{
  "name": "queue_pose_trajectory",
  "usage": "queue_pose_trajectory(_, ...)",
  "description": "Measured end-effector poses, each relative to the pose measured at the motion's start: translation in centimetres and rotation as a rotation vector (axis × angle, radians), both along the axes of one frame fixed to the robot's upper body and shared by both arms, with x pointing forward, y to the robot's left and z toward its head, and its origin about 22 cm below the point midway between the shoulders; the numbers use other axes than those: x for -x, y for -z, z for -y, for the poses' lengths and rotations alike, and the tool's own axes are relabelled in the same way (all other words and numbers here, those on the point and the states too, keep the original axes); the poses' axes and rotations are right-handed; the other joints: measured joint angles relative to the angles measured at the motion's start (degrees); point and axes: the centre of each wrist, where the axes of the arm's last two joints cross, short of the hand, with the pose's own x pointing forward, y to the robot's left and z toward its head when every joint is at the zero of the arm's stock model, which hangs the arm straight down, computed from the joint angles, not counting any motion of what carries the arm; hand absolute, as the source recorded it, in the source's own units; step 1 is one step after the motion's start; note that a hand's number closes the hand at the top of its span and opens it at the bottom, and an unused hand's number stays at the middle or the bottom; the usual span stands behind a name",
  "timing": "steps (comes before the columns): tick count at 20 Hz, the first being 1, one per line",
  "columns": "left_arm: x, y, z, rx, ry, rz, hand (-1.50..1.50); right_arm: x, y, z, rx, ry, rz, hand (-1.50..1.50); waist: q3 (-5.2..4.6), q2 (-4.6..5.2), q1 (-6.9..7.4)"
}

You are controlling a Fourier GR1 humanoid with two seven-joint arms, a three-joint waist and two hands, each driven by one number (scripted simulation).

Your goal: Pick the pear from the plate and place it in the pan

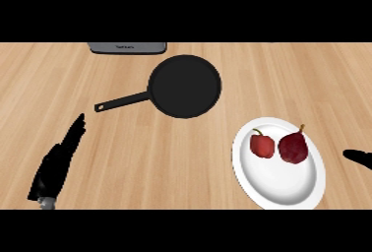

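Pear (294, 146) on plate (280, 189) | pan (184, 86) apart | right hand (359, 157) beside plate

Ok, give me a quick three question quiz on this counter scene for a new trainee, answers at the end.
1. True or false: the pan holds a fruit.
2. How many red fruits lie on the white plate?
3. Which hand is nearer the plate: A the left hand, B the right hand?

Key: 1 false, the pan holds nothing. 2 two, a pear and a smaller fruit. 3 B.
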Motion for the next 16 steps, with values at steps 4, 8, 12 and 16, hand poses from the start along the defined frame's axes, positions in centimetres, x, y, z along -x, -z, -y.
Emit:
queue_pose_trajectory(4,-0.1,-0.7,0.4,0.0,0.006,0.004,0.0,-2.5,-0.8,0.0,-0.047,-0.038,-0.041,-1.5,0.04,0.01,0.22)
queue_pose_trajectory(8,0.0,-1.2,0.3,-0.002,0.01,0.0,0.0,-4.4,-1.5,-0.4,-0.067,-0.097,-0.089,-1.5,0.08,-0.01,0.31)
queue_pose_trajectory(12,0.2,-1.2,0.6,0.004,0.015,-0.003,0.0,-6.2,-1.3,-0.4,-0.091,-0.15,-0.171,-1.5,0.08,0.08,0.68)
queue_pose_trajectory(16,0.6,-1.0,0.8,-0.003,0.016,0.002,0.0,-7.5,-1.1,-0.9,-0.12,-0.207,-0.237,-1.5,0.08,0.06,0.6)
